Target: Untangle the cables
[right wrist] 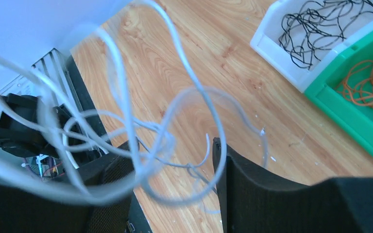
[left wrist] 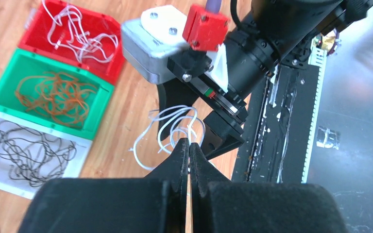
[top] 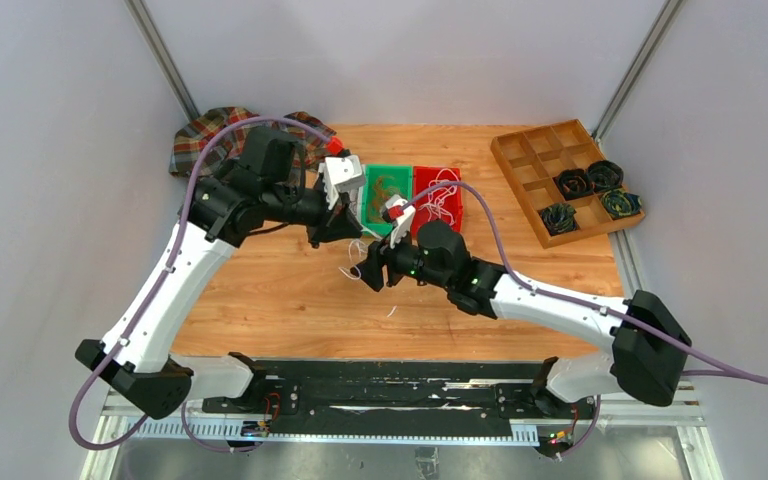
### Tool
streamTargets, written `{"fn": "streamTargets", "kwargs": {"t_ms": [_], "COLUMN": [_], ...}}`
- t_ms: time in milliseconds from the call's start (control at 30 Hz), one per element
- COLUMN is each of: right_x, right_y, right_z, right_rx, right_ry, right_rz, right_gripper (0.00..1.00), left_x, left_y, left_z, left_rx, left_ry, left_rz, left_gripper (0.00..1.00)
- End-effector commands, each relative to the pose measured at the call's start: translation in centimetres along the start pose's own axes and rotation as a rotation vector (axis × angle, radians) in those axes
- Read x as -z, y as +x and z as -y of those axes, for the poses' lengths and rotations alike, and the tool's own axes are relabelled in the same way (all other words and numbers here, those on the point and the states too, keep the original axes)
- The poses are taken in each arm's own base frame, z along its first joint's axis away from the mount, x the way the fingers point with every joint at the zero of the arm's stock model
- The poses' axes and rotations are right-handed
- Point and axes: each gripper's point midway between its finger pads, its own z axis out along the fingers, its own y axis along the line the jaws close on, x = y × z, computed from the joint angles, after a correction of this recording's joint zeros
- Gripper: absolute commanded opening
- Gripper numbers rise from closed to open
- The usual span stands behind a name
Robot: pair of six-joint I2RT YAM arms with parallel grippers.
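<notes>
A small bunch of white cables (top: 353, 262) hangs well above the wooden table (top: 260, 290), between my two grippers. In the left wrist view my left gripper (left wrist: 189, 144) is shut, with a strand of the white loops (left wrist: 172, 121) running into its tips. My right gripper (right wrist: 172, 145) is open, its fingers either side of the dangling white loops (right wrist: 194, 97); it also shows in the left wrist view (left wrist: 194, 124). In the top view the left gripper (top: 345, 233) is just above the right gripper (top: 367, 270). Sorted cables lie in bins: white (left wrist: 77, 36), orange-brown (left wrist: 53, 92) and black (left wrist: 29, 150).
A red bin (top: 452, 212) and a green bin (top: 370, 210) stand behind the grippers; a white bin (right wrist: 267, 41) is beside the green one (right wrist: 340, 99). A wooden compartment tray (top: 530, 160) with dark wound coils (top: 588, 180) stands at the back right. A plaid cloth (top: 205, 135) lies at the back left.
</notes>
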Motion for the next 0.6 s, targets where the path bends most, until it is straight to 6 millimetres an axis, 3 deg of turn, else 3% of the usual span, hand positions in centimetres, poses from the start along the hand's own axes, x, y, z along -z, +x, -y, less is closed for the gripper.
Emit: {"fn": "streamTargets", "kwargs": {"t_ms": [0,200,567], "right_x": [1.5,5.9,18.0], "right_y": [-0.3,-1.8,-3.9], "right_z": [0.5,3.4,15.3], "right_rx": [-0.005,0.008,-0.085], "right_ry": [0.048,0.201,0.829], "right_rz": [0.037,0.111,0.321], "right_gripper": [0.59,0.76,0.75], "left_x": [1.1,-0.4,-6.2], "left_y": [-2.0,-3.1,-8.7], "left_z": [0.3,-2.2,-7.6], "left_rx": [-0.041,-0.035,-0.070], "left_ry": [-0.014,-0.043,-0.052], "left_rz": [0.038,0.018,0.052], "left_gripper": [0.00,0.01,0.01]}}
